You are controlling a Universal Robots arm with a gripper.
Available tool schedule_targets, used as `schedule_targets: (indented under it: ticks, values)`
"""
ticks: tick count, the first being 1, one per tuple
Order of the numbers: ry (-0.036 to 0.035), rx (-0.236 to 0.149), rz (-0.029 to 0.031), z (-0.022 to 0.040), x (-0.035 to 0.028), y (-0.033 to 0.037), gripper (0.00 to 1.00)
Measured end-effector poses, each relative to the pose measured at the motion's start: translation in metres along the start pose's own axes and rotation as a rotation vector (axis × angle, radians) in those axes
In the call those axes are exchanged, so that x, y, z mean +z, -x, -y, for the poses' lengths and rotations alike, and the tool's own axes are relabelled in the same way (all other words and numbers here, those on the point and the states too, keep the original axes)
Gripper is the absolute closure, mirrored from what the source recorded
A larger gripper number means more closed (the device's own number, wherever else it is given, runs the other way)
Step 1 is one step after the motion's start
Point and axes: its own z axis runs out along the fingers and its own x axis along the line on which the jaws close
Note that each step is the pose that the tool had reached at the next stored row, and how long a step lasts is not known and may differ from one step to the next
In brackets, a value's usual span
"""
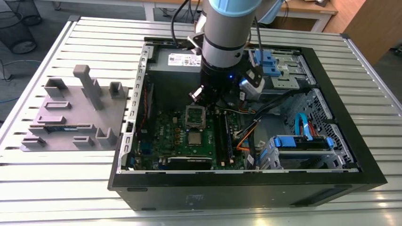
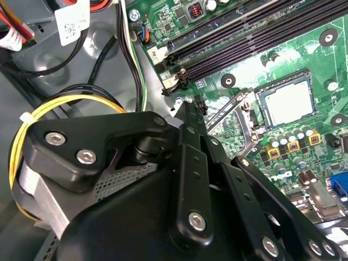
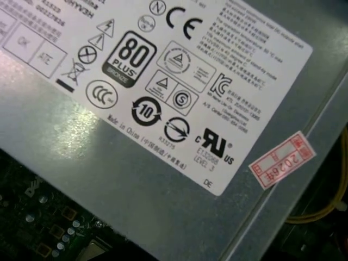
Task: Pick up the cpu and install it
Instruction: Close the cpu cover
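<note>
Your gripper (image 1: 210, 96) is hanging low inside the open computer case (image 1: 326, 94), just over the motherboard (image 1: 172, 136), and its fingers are shut. In front of it, the cpu (image 2: 288, 101) is sitting in its socket (image 2: 260, 87) on the board.

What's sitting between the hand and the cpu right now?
The rectangular metal socket frame lies between the hand and the cpu; that shows in the exterior view.
</note>
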Motion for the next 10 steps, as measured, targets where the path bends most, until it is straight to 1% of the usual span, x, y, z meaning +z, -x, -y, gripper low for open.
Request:
schedule_targets:
  ticks: [10]
  values:
    - [-0.0004, -0.035, 0.0009, -0.0014, -0.0031, -0.0018, 0.89]
